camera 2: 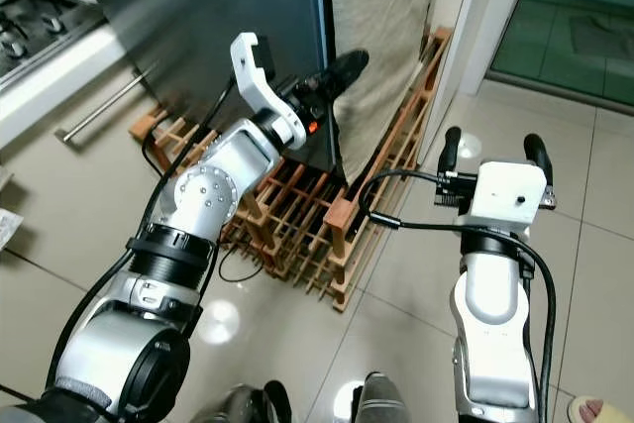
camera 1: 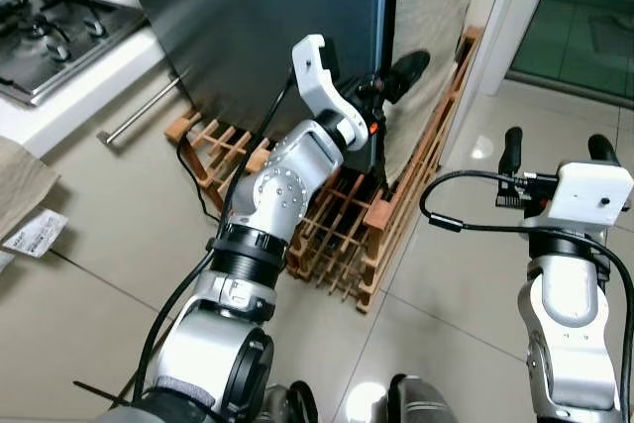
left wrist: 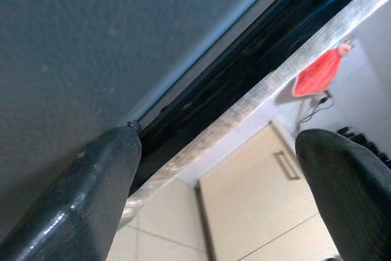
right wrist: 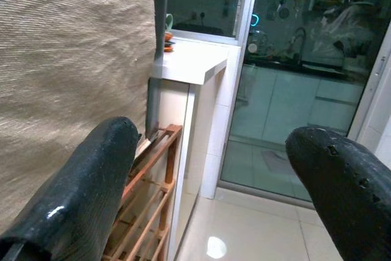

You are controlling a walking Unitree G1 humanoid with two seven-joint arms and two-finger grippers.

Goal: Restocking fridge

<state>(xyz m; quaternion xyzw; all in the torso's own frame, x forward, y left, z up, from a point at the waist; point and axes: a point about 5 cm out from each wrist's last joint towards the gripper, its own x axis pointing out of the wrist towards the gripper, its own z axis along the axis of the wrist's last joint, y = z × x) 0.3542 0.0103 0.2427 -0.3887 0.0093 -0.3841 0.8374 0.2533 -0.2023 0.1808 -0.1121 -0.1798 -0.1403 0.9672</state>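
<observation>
Step, judged: opening the tall dark-grey matte fridge door (camera 1: 267, 27). Left gripper (camera 1: 388, 78), fingers spread, straddles the door's free edge; next it must hook and pull. Right gripper (camera 1: 553, 150), spread, hangs well right of the door. Slatted wooden rack (camera 1: 347, 235) stands below the door.

The tall dark grey fridge (camera 1: 248, 27) stands upright on the slatted wooden rack with its flat matte door closed, a thin black seam running down its right edge beside a blue-lit strip.
</observation>
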